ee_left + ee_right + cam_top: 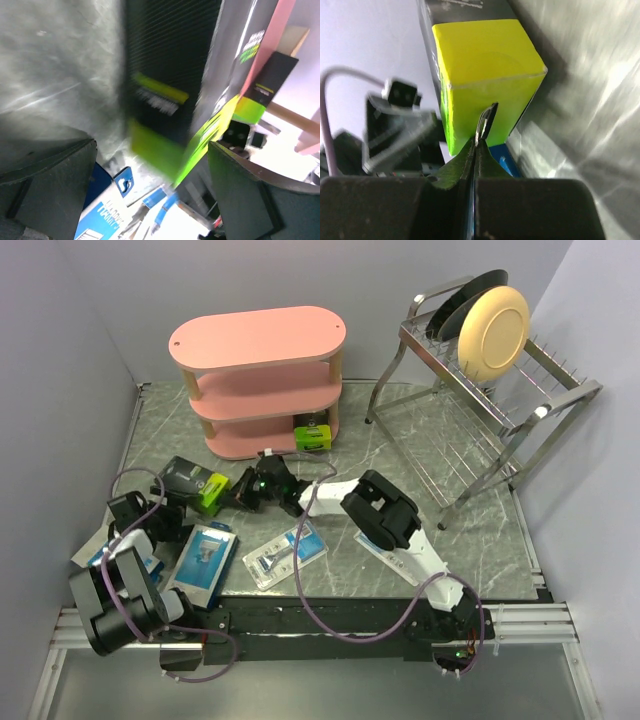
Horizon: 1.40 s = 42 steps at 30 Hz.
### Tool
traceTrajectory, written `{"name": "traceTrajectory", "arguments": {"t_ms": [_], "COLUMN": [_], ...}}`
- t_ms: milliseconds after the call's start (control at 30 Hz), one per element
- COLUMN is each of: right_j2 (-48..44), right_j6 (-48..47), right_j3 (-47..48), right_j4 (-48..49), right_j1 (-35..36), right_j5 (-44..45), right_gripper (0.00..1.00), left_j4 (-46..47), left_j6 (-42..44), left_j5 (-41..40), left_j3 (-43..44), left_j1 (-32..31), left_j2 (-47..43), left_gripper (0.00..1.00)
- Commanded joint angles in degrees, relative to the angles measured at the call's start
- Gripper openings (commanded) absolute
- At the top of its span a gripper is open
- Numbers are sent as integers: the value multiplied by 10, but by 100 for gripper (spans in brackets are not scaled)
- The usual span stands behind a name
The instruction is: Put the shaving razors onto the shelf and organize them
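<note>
While the left end effector hangs over the left part of the tabletop, its fingers are spread wide. The black box with the lime-green end lies directly ahead of them, close but not gripped. This box rests flat on the tabletop, its long axis running roughly left to right, black end toward the left arm and lime end toward the right arm. The right end effector has its fingers pressed together on nothing, tips just at the lime end face; contact cannot be confirmed. Judgement: the left arm is better placed to take it. Beyond and to the right, the shelf carries a second black box on its lowest tier.
</note>
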Motion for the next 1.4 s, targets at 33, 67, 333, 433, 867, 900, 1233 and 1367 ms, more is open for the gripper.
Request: {"name": "traceTrajectory", "arguments": {"t_ms": [33,67,333,433,867,900,1233,1367], "right_j2": [-63,-66,-77,-88,-160,-161,-137,-129], "right_j6": [-3,-5,-30,-36,5,3,12,12], "right_j3": [-29,-29,-31,-59,-262,-261,-195,-186], "right_j4": [23,22,4,20,207,216,246,233], "right_j1": [37,37,37,34,-38,-38,-36,-32], "right_j5": [-31,-31,-41,-52,-103,-104,-124,-118], "right_gripper": [0,0,12,33,86,88,90,90], "left_j4": [103,119,103,101,21,12,-129,-123], "left_j6": [-34,-38,14,54,179,199,353,348], "left_j5": [68,72,100,97,298,321,413,428], "left_j3": [9,9,21,21,98,105,163,160], "left_j1": [-8,-12,-18,-12,8,8,-10,-30], "left_j2": [55,64,60,31,82,91,164,156], "left_gripper": [97,97,81,53,28,28,25,26]}}
